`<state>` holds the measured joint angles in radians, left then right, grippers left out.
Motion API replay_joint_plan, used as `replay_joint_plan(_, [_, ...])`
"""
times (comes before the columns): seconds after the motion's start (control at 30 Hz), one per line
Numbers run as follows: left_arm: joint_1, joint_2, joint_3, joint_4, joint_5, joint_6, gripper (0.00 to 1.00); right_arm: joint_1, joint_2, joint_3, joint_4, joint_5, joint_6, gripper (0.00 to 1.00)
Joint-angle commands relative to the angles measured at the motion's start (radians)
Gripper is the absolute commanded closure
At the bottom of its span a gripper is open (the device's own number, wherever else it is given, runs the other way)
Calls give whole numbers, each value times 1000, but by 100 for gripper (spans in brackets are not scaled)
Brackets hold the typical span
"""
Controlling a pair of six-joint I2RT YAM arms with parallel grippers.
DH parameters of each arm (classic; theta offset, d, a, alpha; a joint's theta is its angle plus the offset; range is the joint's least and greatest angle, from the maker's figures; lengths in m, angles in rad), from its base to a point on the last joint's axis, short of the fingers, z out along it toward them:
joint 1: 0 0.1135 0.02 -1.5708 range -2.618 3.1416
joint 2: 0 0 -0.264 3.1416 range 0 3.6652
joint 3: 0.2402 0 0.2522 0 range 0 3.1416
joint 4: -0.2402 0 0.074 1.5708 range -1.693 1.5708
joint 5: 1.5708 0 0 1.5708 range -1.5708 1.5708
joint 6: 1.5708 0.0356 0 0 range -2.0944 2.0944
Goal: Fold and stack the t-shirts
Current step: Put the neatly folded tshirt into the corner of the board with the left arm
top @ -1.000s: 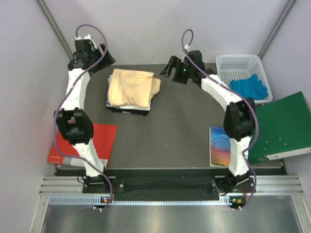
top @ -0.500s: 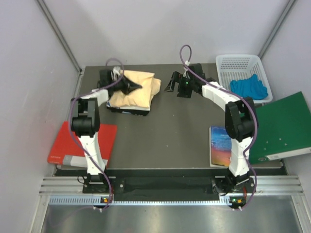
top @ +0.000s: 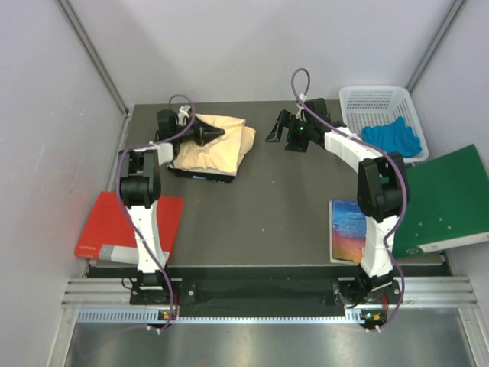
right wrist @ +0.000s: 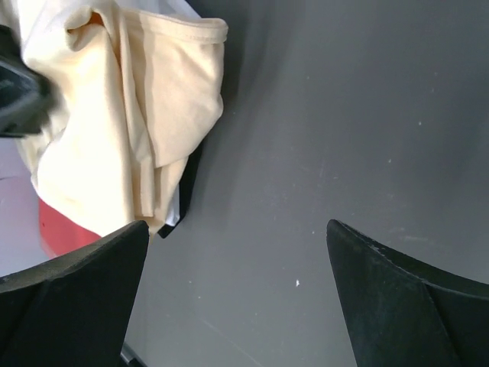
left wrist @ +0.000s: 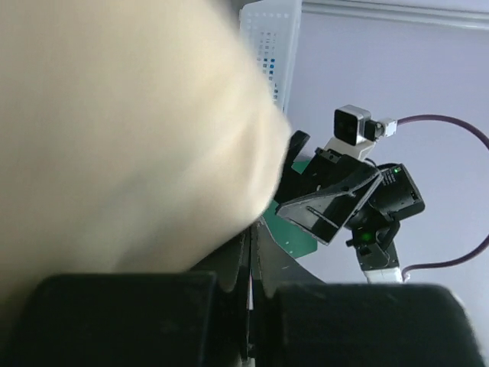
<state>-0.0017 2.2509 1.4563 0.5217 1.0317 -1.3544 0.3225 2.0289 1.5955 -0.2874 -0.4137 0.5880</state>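
Observation:
The peach-yellow t-shirt (top: 221, 151) lies bunched on top of a small pile at the back left of the table. A sliver of white cloth (right wrist: 180, 205) and a dark edge show beneath it. My left gripper (top: 216, 133) lies low over the shirt's top, its jaws shut with no cloth showing between them. In the left wrist view the shirt (left wrist: 114, 138) is a blurred mass pressed beside the left gripper (left wrist: 250, 245). My right gripper (top: 276, 130) hangs open to the right of the pile. In the right wrist view bare tabletop shows between the open right gripper (right wrist: 237, 225), with the shirt (right wrist: 114, 115) at the upper left.
A white basket (top: 380, 103) with blue cloth (top: 393, 138) stands at the back right. A green folder (top: 443, 202) lies at the right edge. A colourful book (top: 345, 225) lies near the right arm. A red book (top: 126, 225) lies at the left front.
The left arm swung down from the far left corner onto the peach shirt and its jaws shut. The shirt's top bunched slightly rightwards. The right gripper drifted a little to the right, still open.

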Motion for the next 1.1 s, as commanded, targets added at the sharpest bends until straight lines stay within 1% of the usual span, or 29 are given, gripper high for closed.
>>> replay_joint_plan(0.0, [-9, -160, 278, -400, -48, 355, 100, -14, -12, -19, -4, -14, -31, 0])
replay_joint_plan(0.03, [-14, -181, 309, -446, -71, 432, 100, -17, -12, -23, -9, -17, -33, 0])
replay_joint_plan(0.1, [-33, -232, 376, -549, -136, 481, 100, -23, -10, -28, -12, -17, -37, 0])
replay_joint_plan(0.17, [-72, -240, 430, -635, -177, 555, 100, -30, -7, -34, -18, -13, -45, 0])
replay_joint_plan(0.2, [-93, -225, 509, -755, -232, 595, 100, -31, -3, -34, -22, -5, -47, 0])
replay_joint_plan(0.23, [-118, -205, 566, -858, -261, 707, 100, -39, 1, -32, -28, -4, -50, 0])
replay_joint_plan(0.27, [-177, -179, 625, -944, -300, 768, 100, -43, 5, -28, -45, 3, -51, 0])
replay_joint_plan(0.3, [-210, -112, 753, -1133, -379, 831, 100, -49, 10, -23, -52, 16, -53, 0])
replay_joint_plan(0.33, [-239, -70, 819, -1216, -416, 924, 100, -62, 11, -10, -62, 26, -60, 0])
replay_joint_plan(0.37, [-292, 8, 881, -1280, -448, 958, 100, -66, 14, 0, -84, 33, -66, 0])
replay_joint_plan(0.4, [-317, 42, 962, -1387, -493, 986, 100, -74, 19, 10, -97, 48, -74, 0])
replay_joint_plan(0.47, [-380, 91, 978, -1442, -548, 1047, 100, -92, 24, 44, -114, 59, -92, 0])
replay_joint_plan(0.53, [-415, 101, 928, -1468, -616, 1095, 100, -114, 28, 75, -144, 70, -109, 0])
replay_joint_plan(0.6, [-449, 111, 860, -1474, -642, 1114, 100, -129, 30, 83, -150, 67, -117, 0])
replay_joint_plan(0.67, [-465, 131, 834, -1497, -677, 1130, 100, -151, 27, 84, -153, 67, -122, 0])
replay_joint_plan(0.73, [-468, 142, 797, -1500, -703, 1140, 100, -169, 22, 75, -153, 61, -126, 0])
replay_joint_plan(0.9, [-463, 165, 794, -1505, -843, 1130, 100, -186, -1, 32, -141, 36, -131, 0])
replay_joint_plan(1.07, [-429, 213, 803, -1520, -878, 1084, 100, -188, -19, -26, -122, 18, -132, 0])
